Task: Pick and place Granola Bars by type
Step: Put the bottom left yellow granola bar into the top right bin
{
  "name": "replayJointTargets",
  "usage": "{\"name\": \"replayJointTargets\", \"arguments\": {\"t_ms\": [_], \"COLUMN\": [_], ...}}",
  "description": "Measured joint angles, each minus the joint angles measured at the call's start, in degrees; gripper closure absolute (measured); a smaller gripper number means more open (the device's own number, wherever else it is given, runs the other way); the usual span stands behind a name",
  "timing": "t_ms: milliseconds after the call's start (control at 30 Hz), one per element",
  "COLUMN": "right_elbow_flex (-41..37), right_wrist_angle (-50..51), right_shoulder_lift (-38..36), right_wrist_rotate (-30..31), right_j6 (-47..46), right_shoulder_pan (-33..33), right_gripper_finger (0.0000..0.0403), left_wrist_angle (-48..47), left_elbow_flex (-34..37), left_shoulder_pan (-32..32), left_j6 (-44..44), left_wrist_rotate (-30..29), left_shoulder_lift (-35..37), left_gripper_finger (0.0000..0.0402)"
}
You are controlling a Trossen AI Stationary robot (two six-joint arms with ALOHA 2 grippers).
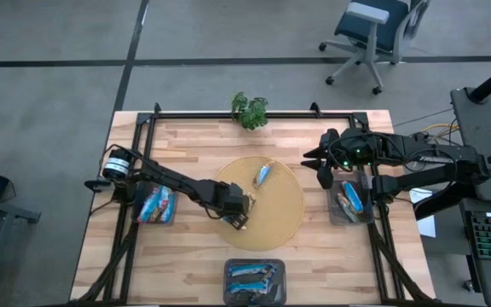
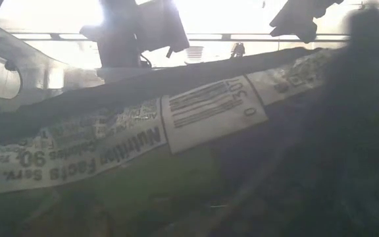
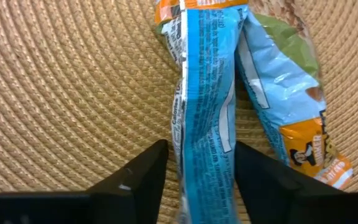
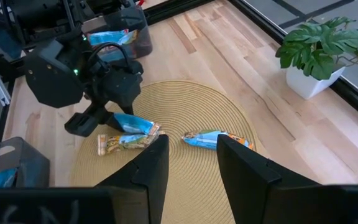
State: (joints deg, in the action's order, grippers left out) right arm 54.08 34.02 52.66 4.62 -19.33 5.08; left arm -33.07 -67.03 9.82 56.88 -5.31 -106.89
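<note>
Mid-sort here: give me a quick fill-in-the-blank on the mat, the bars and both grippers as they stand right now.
1. The left gripper straddles a blue granola bar lying on the round woven ____.
2. The right gripper hovers beside the grey bin on the table's ____ side.
3. Apart from the bars at the left gripper, ____ lone bar lies on the mat.
4. The potted plant stands at the table's ____ edge.

Missing words: mat; right; one; far

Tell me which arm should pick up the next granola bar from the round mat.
Left. Its gripper is down on the woven mat with open fingers straddling a blue bar. The right gripper hangs near the right bin, away from the bars.
</note>
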Motion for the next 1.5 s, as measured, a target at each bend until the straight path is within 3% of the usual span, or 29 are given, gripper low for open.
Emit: {"name": "replayJointTargets", "arguments": {"t_ms": [200, 500, 700, 933, 1133, 1500], "right_elbow_flex": [0.0, 0.0, 0.0, 0.9, 4.9, 15.5], "right_wrist_angle": [0.0, 0.0, 0.0, -0.2, -0.3, -0.3], "right_shoulder_lift": [0.0, 0.0, 0.0, 0.0, -0.2, -0.9], "right_wrist_rotate": [0.0, 0.0, 0.0, -0.1, -0.1, 0.1], "right_j6": [0.0, 0.0, 0.3, 1.8, 5.5, 11.2], "right_shoulder_pan": [0.0, 0.0, 0.0, 0.0, 0.0, 0.0], "right_gripper_finger": [0.0275, 0.0275, 0.0275, 0.0275, 0.0275, 0.0275], "left_wrist_angle": [-0.3, -2.2, -9.8, -9.9, -1.5, 23.9], "left_elbow_flex": [-1.6, -3.9, -10.2, -22.4, -29.0, -22.4], "left_shoulder_pan": [0.0, -0.2, -0.2, -0.3, -1.0, -5.4], "left_j6": [-1.7, -3.9, -7.5, -15.7, -23.7, -27.9], "left_wrist_rotate": [0.8, 0.4, -1.0, -5.3, -9.2, -2.9], "left_shoulder_lift": [-0.1, -0.1, 0.2, 1.4, 1.6, 1.5], "left_gripper_finger": [0.0285, 0.0316, 0.0325, 0.0326, 0.0326, 0.0326]}}
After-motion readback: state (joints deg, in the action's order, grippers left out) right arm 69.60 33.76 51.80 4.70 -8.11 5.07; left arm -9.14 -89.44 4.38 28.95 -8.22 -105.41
